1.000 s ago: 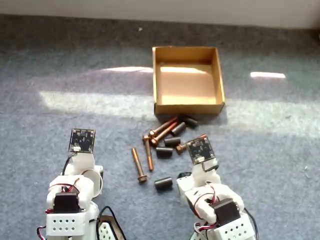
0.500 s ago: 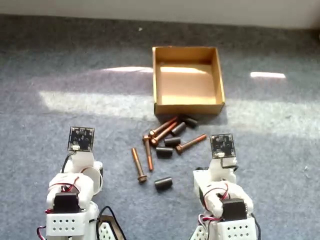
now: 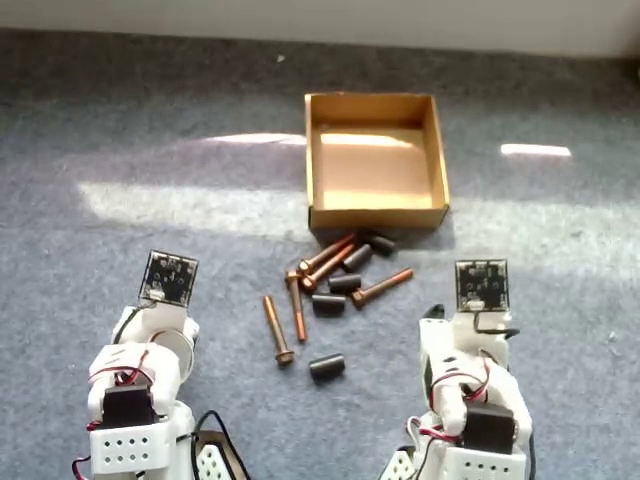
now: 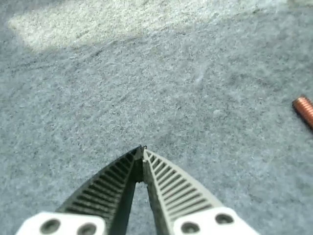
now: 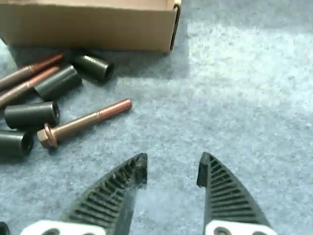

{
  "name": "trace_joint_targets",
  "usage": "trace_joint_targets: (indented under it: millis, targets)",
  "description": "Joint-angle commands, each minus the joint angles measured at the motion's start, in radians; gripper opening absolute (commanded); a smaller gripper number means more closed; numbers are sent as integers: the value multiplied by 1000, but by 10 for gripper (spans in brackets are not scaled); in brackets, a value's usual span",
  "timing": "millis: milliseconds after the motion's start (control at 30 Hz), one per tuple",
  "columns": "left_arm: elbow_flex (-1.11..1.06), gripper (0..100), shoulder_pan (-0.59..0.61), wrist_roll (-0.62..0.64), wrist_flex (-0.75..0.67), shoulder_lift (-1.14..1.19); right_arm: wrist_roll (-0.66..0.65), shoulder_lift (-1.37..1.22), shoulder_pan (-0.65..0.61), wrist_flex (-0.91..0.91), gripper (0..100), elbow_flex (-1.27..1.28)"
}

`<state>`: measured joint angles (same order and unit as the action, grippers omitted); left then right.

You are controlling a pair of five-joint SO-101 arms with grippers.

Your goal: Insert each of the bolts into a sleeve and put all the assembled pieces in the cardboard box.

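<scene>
Several copper bolts (image 3: 277,330) and black sleeves (image 3: 327,367) lie loose on the grey carpet in front of the open cardboard box (image 3: 375,217). In the right wrist view my right gripper (image 5: 171,169) is open over bare carpet. A bolt (image 5: 83,123) and several sleeves (image 5: 32,115) lie off to one side of it, toward the box wall (image 5: 93,27). My left gripper (image 4: 142,149) is shut and empty above the carpet, with one bolt's threaded tip (image 4: 304,110) at the picture's edge. In the high view, the left arm (image 3: 150,340) and right arm (image 3: 470,350) flank the pile.
The box (image 3: 375,150) holds nothing. Bright sunlit patches (image 3: 180,205) cross the carpet to the left and right of the box. Open carpet lies on both outer sides of the arms.
The right arm has swung rightward, off the pile of bolts, uncovering the bolt it was above. The left arm shifted slightly. No bolt or sleeve has moved.
</scene>
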<state>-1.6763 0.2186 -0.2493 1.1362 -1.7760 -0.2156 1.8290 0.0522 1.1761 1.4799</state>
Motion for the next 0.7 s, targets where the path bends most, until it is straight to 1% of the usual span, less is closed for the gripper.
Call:
trace_joint_targets:
  millis: [0,133,233,433,567,667]
  targets:
    - [-21,11,10,-38,-31,-1,-40,7,21,62,177,-150]
    - [-21,11,10,-38,-29,-1,-40,-65,8,101,177,-271]
    - [-21,11,15,-40,-18,-1,-38,-234,-58,140,177,-371]
    - [-19,11,18,-38,-18,-1,-37,-601,-282,231,177,-599]
    - [-18,11,68,-38,-21,-1,-38,-751,-417,231,177,-690]
    - [-18,11,91,-37,-21,-1,-41,-858,-512,231,177,-713]
